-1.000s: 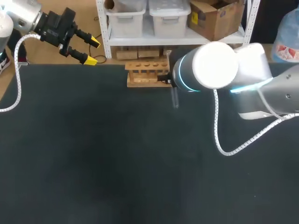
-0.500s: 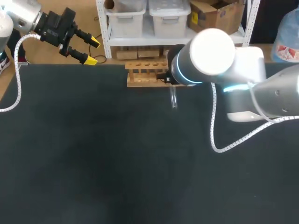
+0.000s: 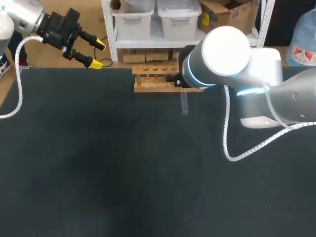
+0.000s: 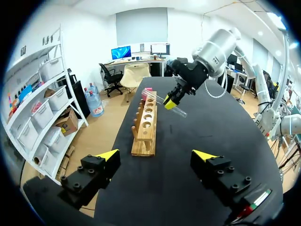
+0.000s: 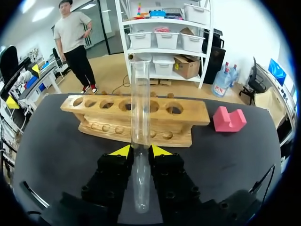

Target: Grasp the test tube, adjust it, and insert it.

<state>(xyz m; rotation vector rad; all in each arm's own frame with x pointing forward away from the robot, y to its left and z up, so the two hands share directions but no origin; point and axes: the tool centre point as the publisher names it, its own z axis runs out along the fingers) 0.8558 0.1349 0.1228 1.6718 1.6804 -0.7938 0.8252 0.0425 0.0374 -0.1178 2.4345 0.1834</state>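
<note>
My right arm came in from the right and reached to the far middle of the black table, its wrist turned so that the right gripper faced the light wooden test-tube rack. The yellow-tipped fingers pressed from both sides on the clear glass test tube, clamping it near its middle. The tube ran out ahead of the fingers with its open mouth towards the rack (in the left wrist view it showed tilted, in the air just beside the rack's end). It was not in any hole.

My left arm sat at the table's far left corner. The left gripper had its fingers spread wide, with nothing between them.

The rack stood at the table's far edge, a row of round holes along its top. A small pink notched block lay near its end.
</note>
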